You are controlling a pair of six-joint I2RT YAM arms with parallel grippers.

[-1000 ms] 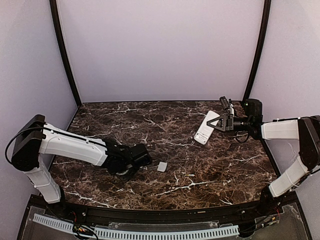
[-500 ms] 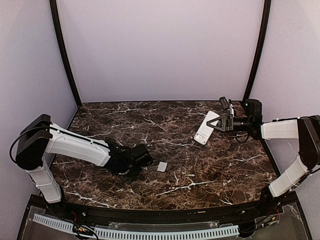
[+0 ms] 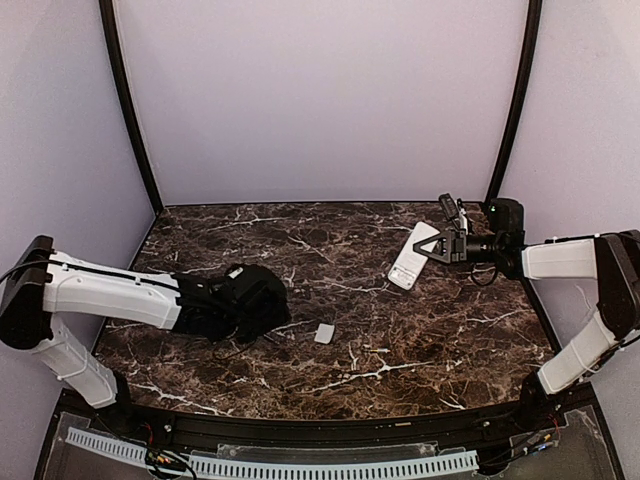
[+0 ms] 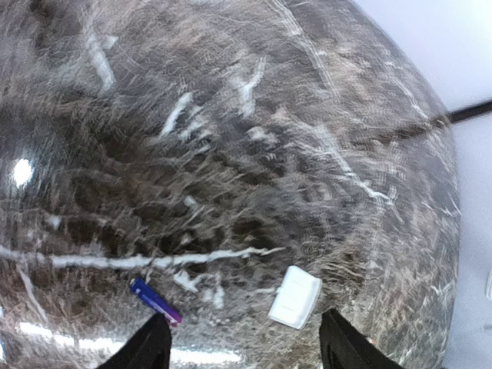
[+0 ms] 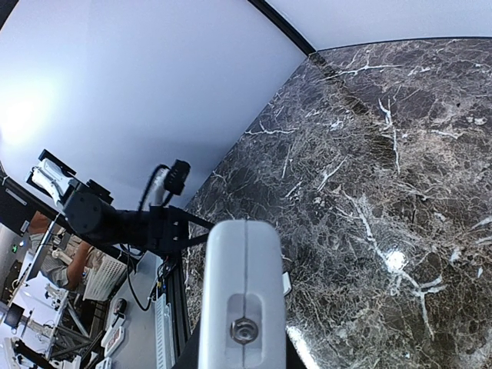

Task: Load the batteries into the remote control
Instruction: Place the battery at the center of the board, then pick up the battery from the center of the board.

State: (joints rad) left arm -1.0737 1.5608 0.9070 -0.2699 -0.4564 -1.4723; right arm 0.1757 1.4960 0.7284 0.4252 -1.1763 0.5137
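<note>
One battery (image 4: 156, 300), a small blue and purple cylinder, lies loose on the marble just ahead of the left fingertip (image 4: 151, 347). My left gripper (image 4: 246, 350) hovers open above the table with nothing between its fingers. The small white cover piece (image 4: 295, 296) lies flat near its other fingertip and shows in the top view as the cover piece (image 3: 324, 333). The white remote control (image 3: 412, 255) is held above the table at the back right, and my right gripper (image 3: 438, 247) is shut on it. In the right wrist view the remote control (image 5: 242, 292) shows end-on.
The dark marble table (image 3: 420, 340) ends at a black front rail (image 3: 320, 430). Pale walls and two black corner posts (image 3: 130, 110) close in the back and sides. The left arm's white link (image 3: 110, 290) stretches across the left part of the table.
My left gripper has opened wide and risen higher above the table. The right arm and the remote have not moved.
</note>
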